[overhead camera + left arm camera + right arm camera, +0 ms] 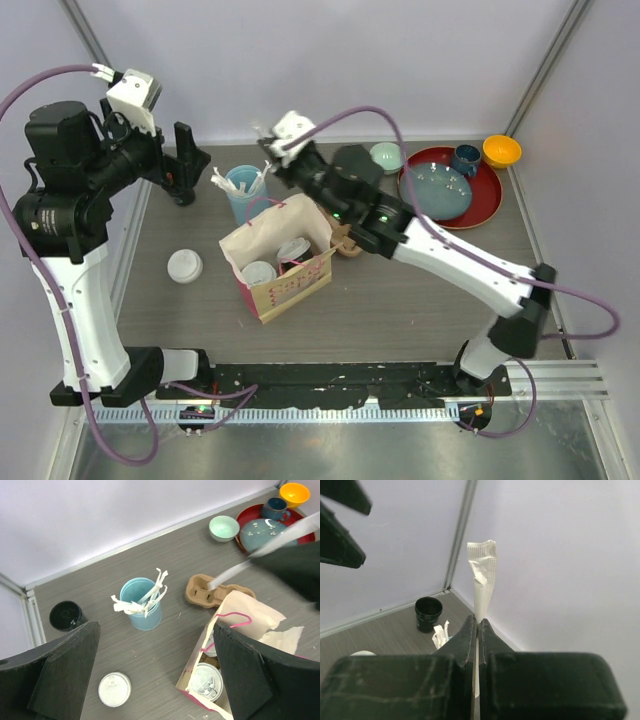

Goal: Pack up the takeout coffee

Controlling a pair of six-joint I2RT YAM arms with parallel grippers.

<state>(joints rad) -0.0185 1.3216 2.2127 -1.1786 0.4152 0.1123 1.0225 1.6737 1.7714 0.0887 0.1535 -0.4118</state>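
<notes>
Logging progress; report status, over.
Left gripper open, empty. Right gripper shut on white packet. Two lidded cups in bag. Bag mouth unblocked.

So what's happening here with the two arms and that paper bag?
Two white-lidded takeout cups already sit in the tan paper bag with pink handles. The right arm's fingers are shut on a white paper-wrapped packet, up by the light-blue cup of white utensils. The left arm's fingers are open and hold nothing. A loose white lid lies on the grey table left of the bag.
</notes>
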